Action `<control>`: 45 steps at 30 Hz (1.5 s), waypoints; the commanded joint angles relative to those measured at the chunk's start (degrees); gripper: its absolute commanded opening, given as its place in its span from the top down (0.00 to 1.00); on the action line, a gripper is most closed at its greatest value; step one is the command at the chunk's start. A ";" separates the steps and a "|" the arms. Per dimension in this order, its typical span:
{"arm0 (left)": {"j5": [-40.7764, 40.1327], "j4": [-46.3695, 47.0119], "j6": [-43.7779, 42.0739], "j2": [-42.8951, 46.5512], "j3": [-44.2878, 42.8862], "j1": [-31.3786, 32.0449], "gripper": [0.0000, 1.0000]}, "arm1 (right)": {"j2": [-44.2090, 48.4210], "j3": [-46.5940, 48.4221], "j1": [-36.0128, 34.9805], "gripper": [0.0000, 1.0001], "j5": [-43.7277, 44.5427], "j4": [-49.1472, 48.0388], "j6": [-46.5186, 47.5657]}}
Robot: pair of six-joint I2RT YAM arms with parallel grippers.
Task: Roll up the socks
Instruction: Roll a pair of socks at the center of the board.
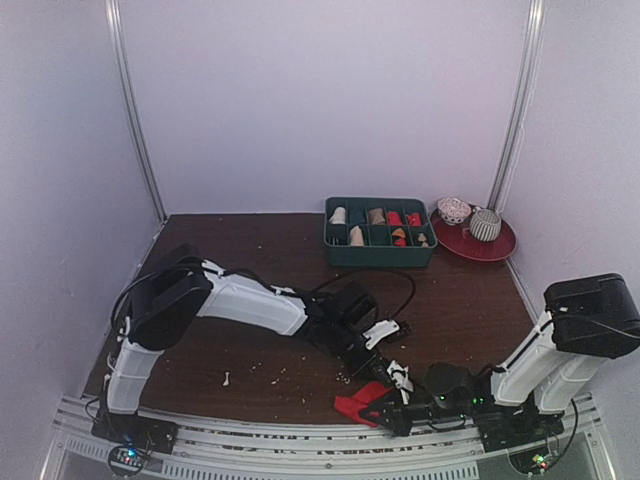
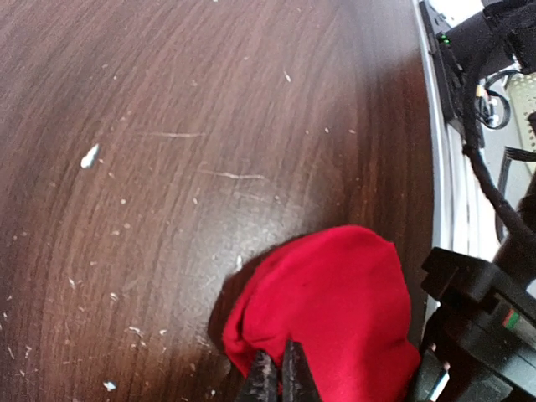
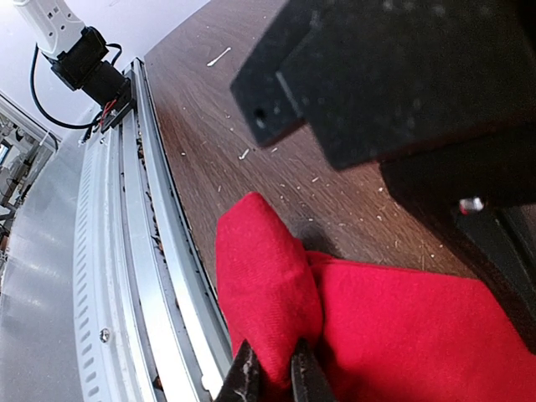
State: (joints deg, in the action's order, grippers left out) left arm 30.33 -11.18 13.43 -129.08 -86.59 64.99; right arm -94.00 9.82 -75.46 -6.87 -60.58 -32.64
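Observation:
A bright red sock (image 1: 362,404) lies crumpled at the near table edge, between both arms. In the left wrist view the red sock (image 2: 335,301) fills the lower middle, and my left gripper (image 2: 278,373) is shut on a fold of it. In the right wrist view my right gripper (image 3: 272,377) is shut on a folded flap of the red sock (image 3: 268,285), just beside the metal rail. In the top view my left gripper (image 1: 385,385) and right gripper (image 1: 400,412) meet over the sock. The black argyle sock is out of view.
A green compartment tray (image 1: 380,258) with several small rolled bundles stands at the back. A red plate (image 1: 498,248) with a patterned bowl and a striped cup is beside it. The metal rail (image 1: 300,440) runs along the near edge. White crumbs litter the wood.

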 commanded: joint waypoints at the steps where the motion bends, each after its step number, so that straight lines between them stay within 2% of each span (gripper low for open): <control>1: -11.88 -7.48 0.01 -3.39 2.04 0.57 1.00 | 0.14 -1.51 -0.39 0.94 0.63 14.17 -0.45; 6: -22.18 -9.45 2.47 -1.39 7.06 0.31 1.00 | 5.65 -1.73 -0.38 0.94 4.66 20.91 -1.06; 14: -30.43 -8.48 6.81 6.99 21.81 -2.82 1.00 | 11.62 -3.13 0.51 0.93 10.00 25.21 1.86; 19: -30.97 -6.47 7.57 9.96 26.14 -4.53 1.00 | 6.37 -0.47 3.04 0.93 4.25 23.16 4.62; 28: -35.28 -2.55 6.86 9.66 24.65 -5.99 1.00 | -6.81 5.17 7.93 0.93 -14.29 20.24 5.90; 33: -40.06 -2.01 5.72 9.30 23.82 -8.50 1.00 | -6.32 5.33 12.64 0.93 -21.85 21.66 5.03; 38: -40.16 -0.84 4.67 8.72 22.13 -10.74 1.00 | -7.68 9.88 14.92 0.93 -26.17 29.34 7.26; 43: -39.78 4.40 3.27 11.69 22.66 -10.76 1.00 | -10.44 10.32 17.35 0.93 -29.30 29.08 6.32; 45: -38.72 8.95 2.40 14.73 24.58 -10.76 0.87 | -11.32 10.07 18.13 0.93 -30.53 28.02 5.29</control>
State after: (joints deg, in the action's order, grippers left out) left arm 0.78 -1.69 18.48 -115.20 -66.50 58.06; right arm -100.62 23.40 -57.47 -29.52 -47.90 -26.46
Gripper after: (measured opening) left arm 0.025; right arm 0.087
